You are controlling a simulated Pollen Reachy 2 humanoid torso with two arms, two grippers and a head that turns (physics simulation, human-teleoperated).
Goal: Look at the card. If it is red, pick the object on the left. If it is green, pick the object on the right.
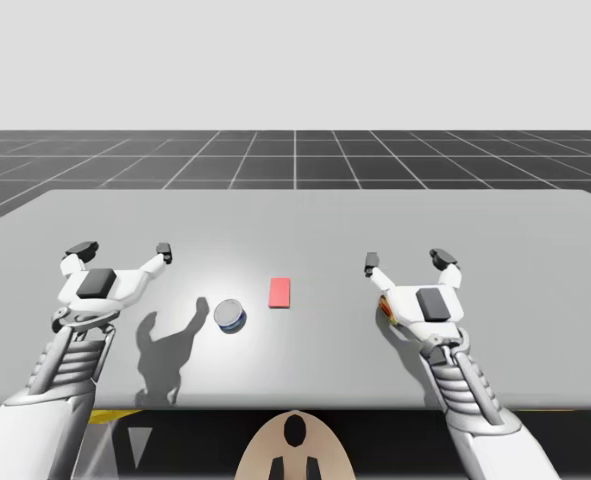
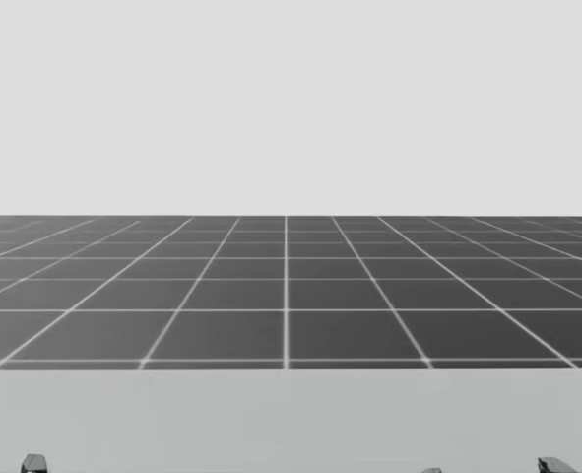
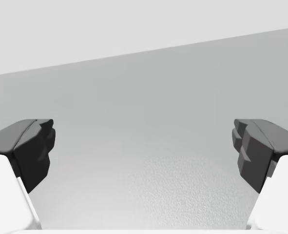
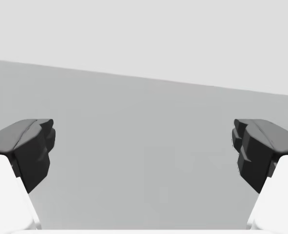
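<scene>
Over the table, the high view shows us the red card lying near the middle. A short round can sits just beside it toward the left edge. An orange thing sits toward the right edge, half hidden under our right arm. Red means the left object, so we judge the can is ours to take. Our left tool hangs released, fingers spread and pointing at the far edge, well apart from the can. Our right tool mirrors it, also released. Both forearms reach in over the near edge, and the shadows suggest both tools are held off the table.

From the head view we look past the far edge to the grid floor, with dark fingertips poking up by the near edge. To do this step well, we should tip our head down and read the card squarely before either arm commits.

Through the left wrist view, our left tool is spread wide, grasping nothing, with table surface ahead.

Through the right wrist view, our right tool is spread just the same, also grasping nothing.
</scene>
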